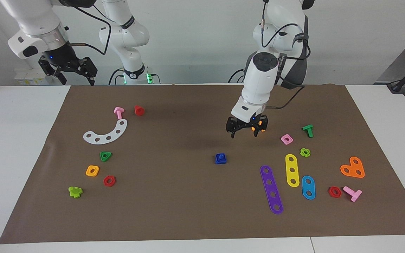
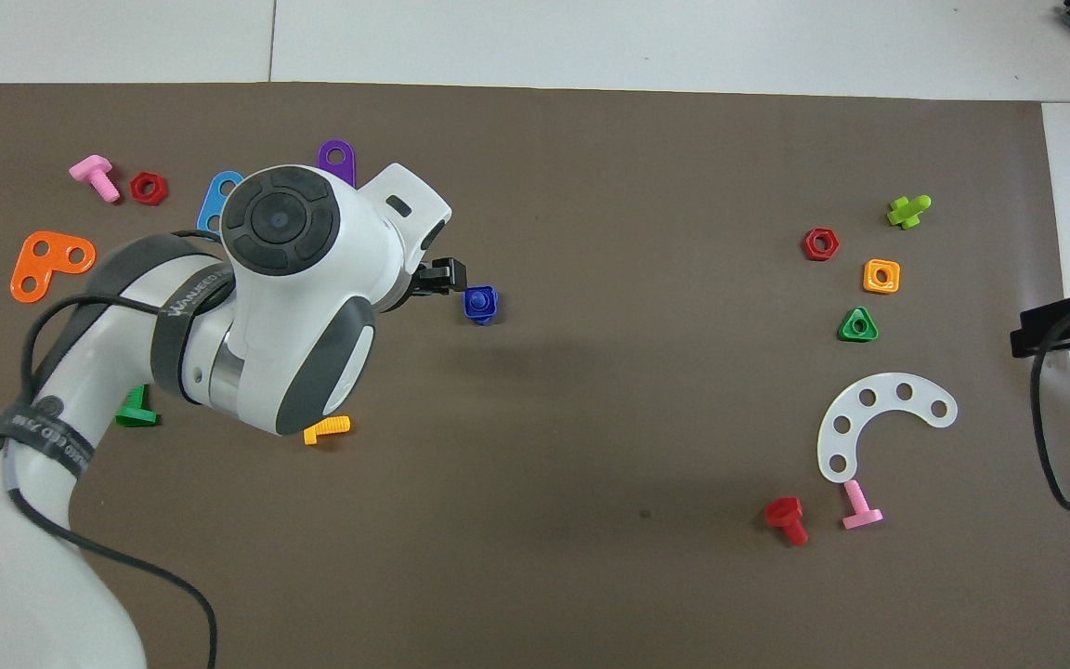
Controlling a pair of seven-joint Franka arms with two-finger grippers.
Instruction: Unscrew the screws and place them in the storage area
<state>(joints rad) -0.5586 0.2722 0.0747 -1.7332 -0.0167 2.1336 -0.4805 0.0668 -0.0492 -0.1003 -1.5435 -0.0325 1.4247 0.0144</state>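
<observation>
A blue screw (image 1: 220,157) stands in a blue square nut in the middle of the brown mat; it also shows in the overhead view (image 2: 479,303). My left gripper (image 1: 245,133) is open and empty, well above the mat between a yellow-orange bolt (image 2: 326,428) and the blue screw, apart from both; its fingertips (image 2: 443,276) show in the overhead view. The storage area lies toward the right arm's end: a white curved strip (image 1: 106,133), a green triangular nut (image 1: 105,156), an orange square nut (image 1: 92,170) and a red hexagonal nut (image 1: 109,181). My right gripper (image 1: 71,72) waits open above the table's edge there.
Purple (image 1: 271,189), yellow (image 1: 292,170) and blue (image 1: 308,187) strips, an orange heart plate (image 1: 353,168), a pink nut (image 1: 287,139) and a green bolt (image 1: 308,130) lie toward the left arm's end. A pink bolt (image 1: 119,112) and a red bolt (image 1: 139,110) lie by the white strip.
</observation>
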